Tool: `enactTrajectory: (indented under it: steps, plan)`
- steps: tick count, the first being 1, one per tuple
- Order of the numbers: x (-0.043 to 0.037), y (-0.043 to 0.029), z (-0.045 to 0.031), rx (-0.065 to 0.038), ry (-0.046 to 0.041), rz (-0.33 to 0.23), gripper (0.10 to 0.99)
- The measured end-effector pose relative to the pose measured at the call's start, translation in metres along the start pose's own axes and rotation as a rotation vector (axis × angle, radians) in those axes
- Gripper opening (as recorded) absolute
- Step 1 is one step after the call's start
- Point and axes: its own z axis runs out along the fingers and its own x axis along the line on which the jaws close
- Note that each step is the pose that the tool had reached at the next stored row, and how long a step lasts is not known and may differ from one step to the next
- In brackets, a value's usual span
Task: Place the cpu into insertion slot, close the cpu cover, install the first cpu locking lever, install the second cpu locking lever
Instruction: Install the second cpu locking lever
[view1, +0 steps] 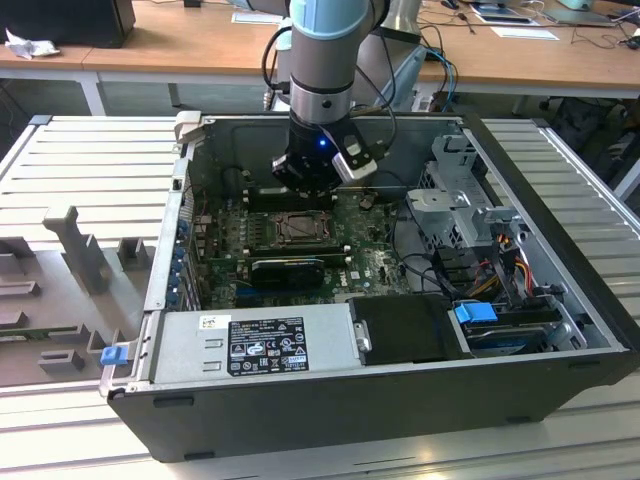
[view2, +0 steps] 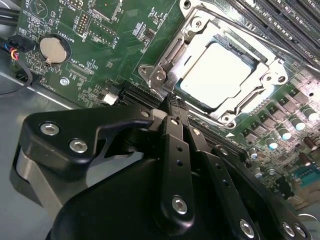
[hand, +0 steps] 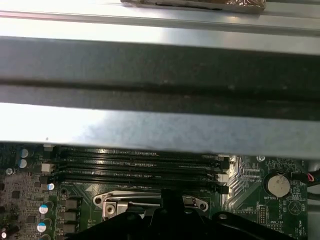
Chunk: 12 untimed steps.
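The cpu (view2: 216, 75) sits flat in the insertion slot (view2: 172, 60), with the cpu cover (view2: 280, 65) lying closed over its edges to hold it down. The pincer (view2: 175, 106) hangs just beside the socket, fingers together, holding nothing.

A black label with white print and symbols (view1: 268, 345) sits on the grey power supply (view1: 330, 345), its lines too small to read; a small white sticker (view1: 208, 322) sits just beside it, also illegible; white silkscreen lettering covers the green circuit board (view2: 95, 75) around the coin battery (view2: 52, 49) in both wrist views; little of it reads clearly beyond "BATTERY".
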Motion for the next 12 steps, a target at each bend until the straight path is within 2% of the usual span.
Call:
enactTrajectory:
  steps: [12]
  plan:
    - [0.0002,-0.0061,-0.0004,0.0,0.0001,0.0,0.106]
